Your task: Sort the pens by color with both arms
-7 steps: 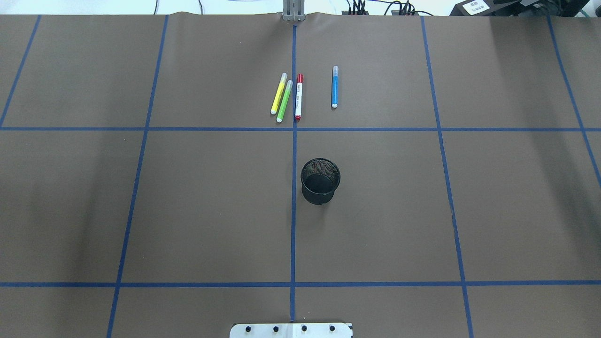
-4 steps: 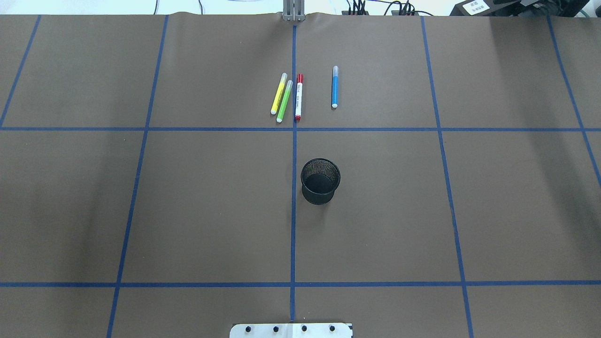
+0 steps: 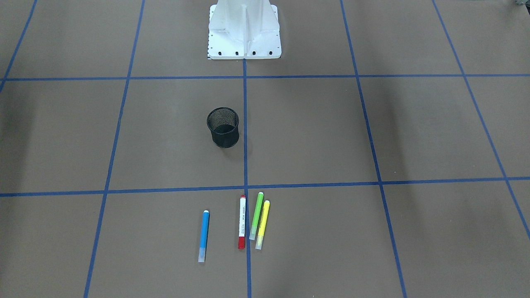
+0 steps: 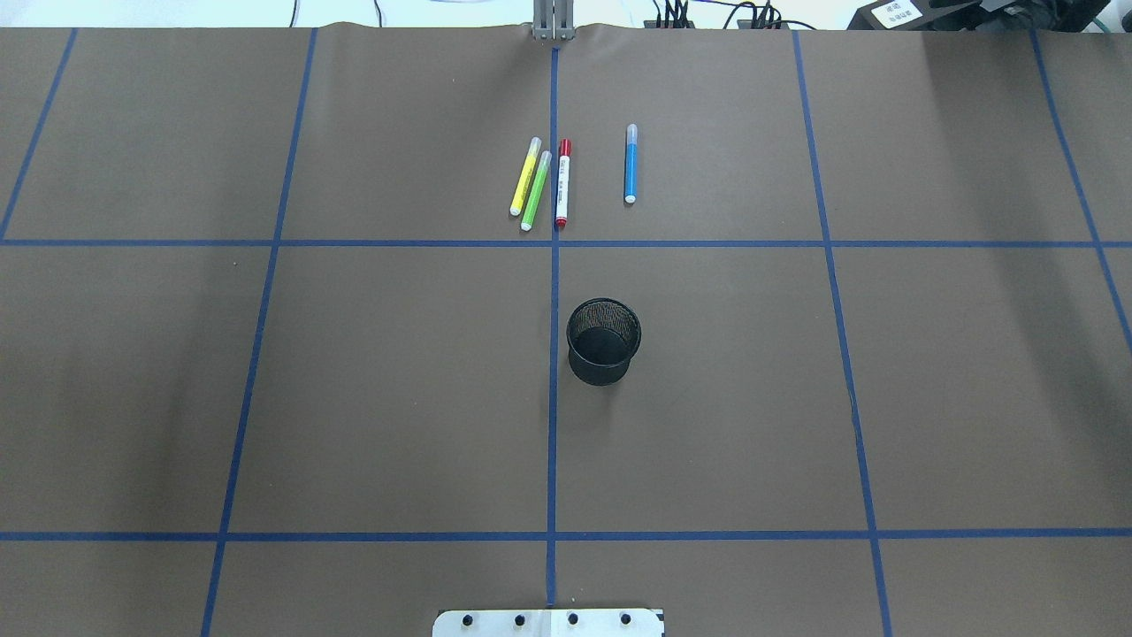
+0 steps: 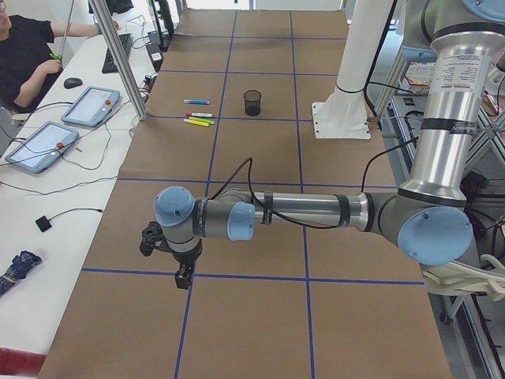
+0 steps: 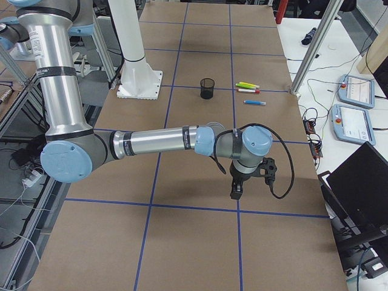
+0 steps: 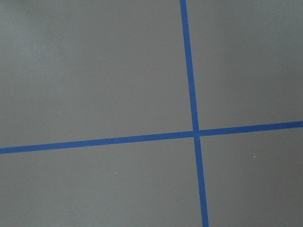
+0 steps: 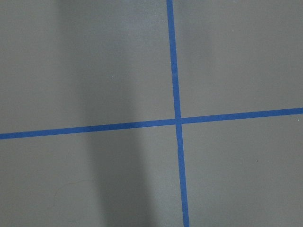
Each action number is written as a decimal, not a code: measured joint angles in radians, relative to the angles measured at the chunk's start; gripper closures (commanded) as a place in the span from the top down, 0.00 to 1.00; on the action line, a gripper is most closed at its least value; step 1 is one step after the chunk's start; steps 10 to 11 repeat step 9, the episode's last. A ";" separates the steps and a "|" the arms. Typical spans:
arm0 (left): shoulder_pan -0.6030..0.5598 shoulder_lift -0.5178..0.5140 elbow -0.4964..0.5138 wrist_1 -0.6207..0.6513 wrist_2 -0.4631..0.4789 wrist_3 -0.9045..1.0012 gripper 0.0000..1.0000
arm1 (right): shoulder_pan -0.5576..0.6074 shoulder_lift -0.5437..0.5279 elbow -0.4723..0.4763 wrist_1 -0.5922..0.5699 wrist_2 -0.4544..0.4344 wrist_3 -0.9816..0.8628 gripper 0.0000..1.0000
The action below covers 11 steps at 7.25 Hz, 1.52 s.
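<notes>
Blue pen (image 4: pixel 631 164), green pen (image 4: pixel 536 190), yellow pen (image 4: pixel 524 176) (pale ends), red-capped pen (image 4: pixel 562 184), left hand (image 5: pixel 183 278), right hand (image 6: pixel 236 193) unclear

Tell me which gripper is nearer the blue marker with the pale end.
Right, slightly. The blue marker lies right of the centre tape line; the right gripper hangs toward that end of the table, the left gripper toward the opposite end.

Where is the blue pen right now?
In the overhead view the blue pen lies flat on the far part of the table, alone to the right of the red-capped white pen and beyond the black mesh cup.
</notes>
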 measured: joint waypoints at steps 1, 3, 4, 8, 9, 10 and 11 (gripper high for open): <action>0.000 0.001 0.002 0.000 0.000 0.000 1.00 | -0.002 0.011 0.001 -0.024 -0.006 0.001 1.00; 0.001 0.007 0.006 -0.003 -0.001 0.000 1.00 | -0.003 0.017 0.003 -0.036 -0.007 0.002 1.00; 0.001 0.009 0.007 -0.005 -0.001 0.000 1.00 | -0.003 0.017 0.004 -0.036 -0.006 0.002 1.00; 0.001 0.012 0.008 -0.009 -0.001 0.000 1.00 | -0.004 0.016 0.013 -0.034 -0.006 0.002 1.00; 0.001 0.013 0.007 -0.009 -0.001 0.000 1.00 | -0.004 0.016 0.014 -0.033 -0.006 0.001 1.00; 0.001 0.013 0.007 -0.009 -0.001 0.000 1.00 | -0.004 0.016 0.014 -0.033 -0.006 0.001 1.00; 0.001 0.013 0.007 -0.009 -0.001 0.000 1.00 | -0.004 0.016 0.014 -0.033 -0.006 0.001 1.00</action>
